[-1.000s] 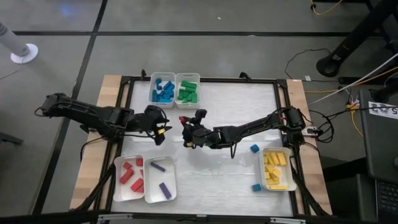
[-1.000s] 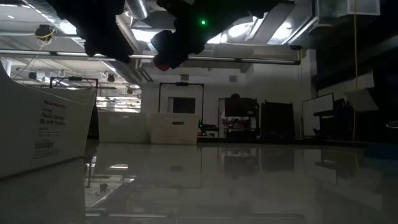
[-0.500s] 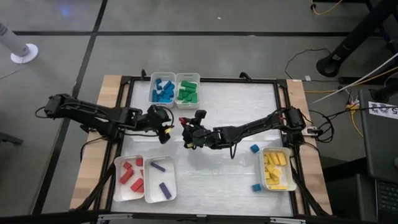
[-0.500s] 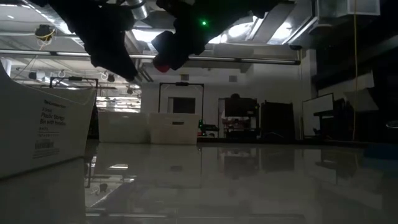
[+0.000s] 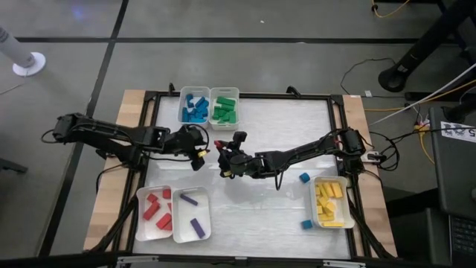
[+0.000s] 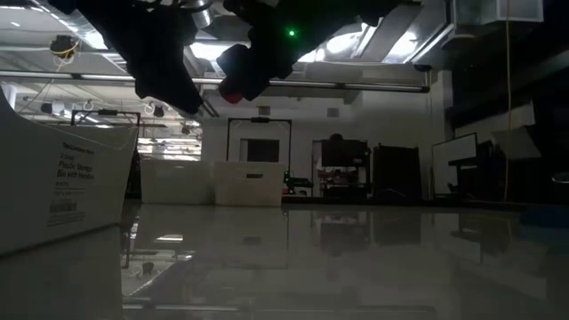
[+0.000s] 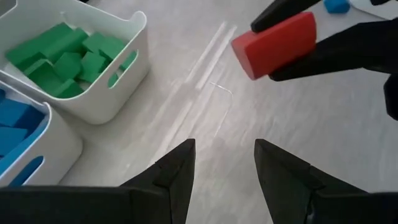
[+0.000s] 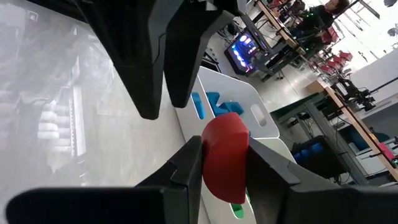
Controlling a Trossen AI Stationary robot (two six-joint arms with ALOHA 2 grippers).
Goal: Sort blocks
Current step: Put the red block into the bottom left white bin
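Red block (image 7: 275, 44) is being offered in mid-air above the table's middle, clamped in the right gripper (image 8: 225, 163), probably for a handover, while the left gripper (image 7: 224, 163), jaws apart, is needing to close around it.

Two trays (image 5: 209, 106) stand side by side at the far edge of the surface (image 5: 282, 119), two more trays (image 5: 173, 214) at the near left corner, and one tray (image 5: 330, 202) at the near right. Blocks (image 5: 197, 109) lie inside all of them. The left hand (image 5: 198, 157) and the right hand (image 5: 220, 149) face each other above the middle, with one block (image 7: 275, 44) between the right hand's fingers.
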